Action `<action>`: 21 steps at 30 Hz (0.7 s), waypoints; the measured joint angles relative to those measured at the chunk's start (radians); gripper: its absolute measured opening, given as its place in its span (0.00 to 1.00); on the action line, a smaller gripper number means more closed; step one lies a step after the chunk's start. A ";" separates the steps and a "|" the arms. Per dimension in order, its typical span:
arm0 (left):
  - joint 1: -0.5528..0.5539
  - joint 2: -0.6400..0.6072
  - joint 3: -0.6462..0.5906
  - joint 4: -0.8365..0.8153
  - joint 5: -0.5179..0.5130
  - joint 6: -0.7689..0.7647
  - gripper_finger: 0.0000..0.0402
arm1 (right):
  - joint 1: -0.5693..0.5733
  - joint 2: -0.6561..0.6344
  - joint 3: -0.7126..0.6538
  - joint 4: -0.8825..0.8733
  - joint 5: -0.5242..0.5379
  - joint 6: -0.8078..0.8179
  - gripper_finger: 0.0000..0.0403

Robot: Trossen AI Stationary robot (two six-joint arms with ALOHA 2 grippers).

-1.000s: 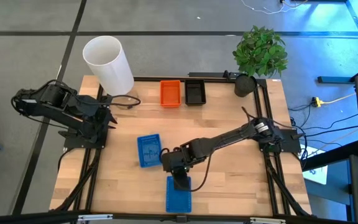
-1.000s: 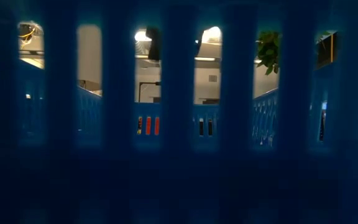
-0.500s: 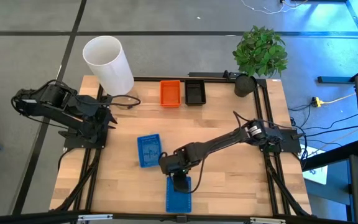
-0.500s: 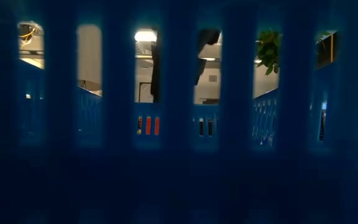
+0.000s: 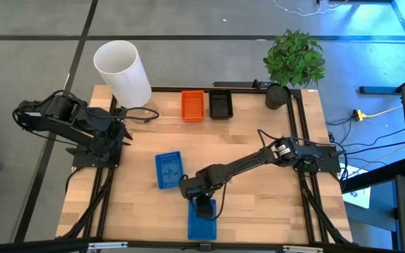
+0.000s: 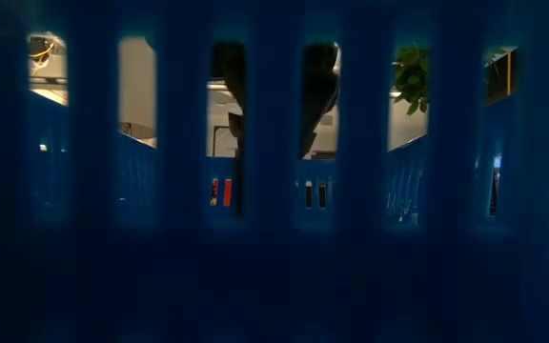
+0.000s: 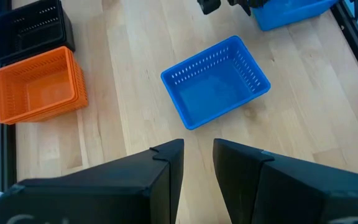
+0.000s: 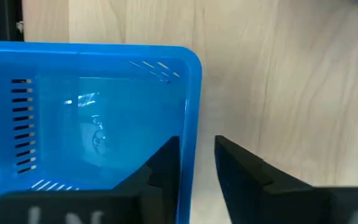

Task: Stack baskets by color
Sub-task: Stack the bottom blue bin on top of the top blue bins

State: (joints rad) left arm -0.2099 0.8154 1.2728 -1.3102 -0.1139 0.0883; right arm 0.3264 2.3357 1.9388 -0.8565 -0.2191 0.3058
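1. Two blue baskets unstacked: one [image 5: 168, 169] mid-table, well apart from the plant pot [image 5: 278, 95]; another [image 5: 202, 220] at the near edge.
2. Orange basket [image 5: 193, 105] and black basket [image 5: 221, 104] side by side, beside that pot; possibly stacks already.
3. Right gripper [image 8: 197, 162] narrowly straddling the near blue basket's wall; grip not certain.
4. Left gripper [image 7: 197, 163] narrowly parted, empty, idle far from the pot.

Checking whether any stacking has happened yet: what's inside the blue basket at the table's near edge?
Nothing shows inside the near blue basket, only its bare floor; the right gripper straddles its rim, one finger covering a corner. The other blue basket lies apart.
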 joint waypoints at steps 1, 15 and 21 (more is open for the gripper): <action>0.000 0.000 0.000 0.000 0.000 0.000 0.19 | 0.000 0.003 0.000 0.002 0.002 -0.006 0.23; 0.000 0.000 0.000 -0.004 0.030 -0.006 0.19 | -0.088 0.005 0.135 -0.081 -0.034 0.003 0.01; 0.000 0.000 0.000 -0.030 0.030 -0.006 0.19 | -0.153 0.004 0.336 -0.243 -0.025 -0.056 0.00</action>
State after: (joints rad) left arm -0.2100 0.8155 1.2728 -1.3406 -0.0841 0.0818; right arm 0.1736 2.3398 2.2752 -1.0996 -0.2441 0.2501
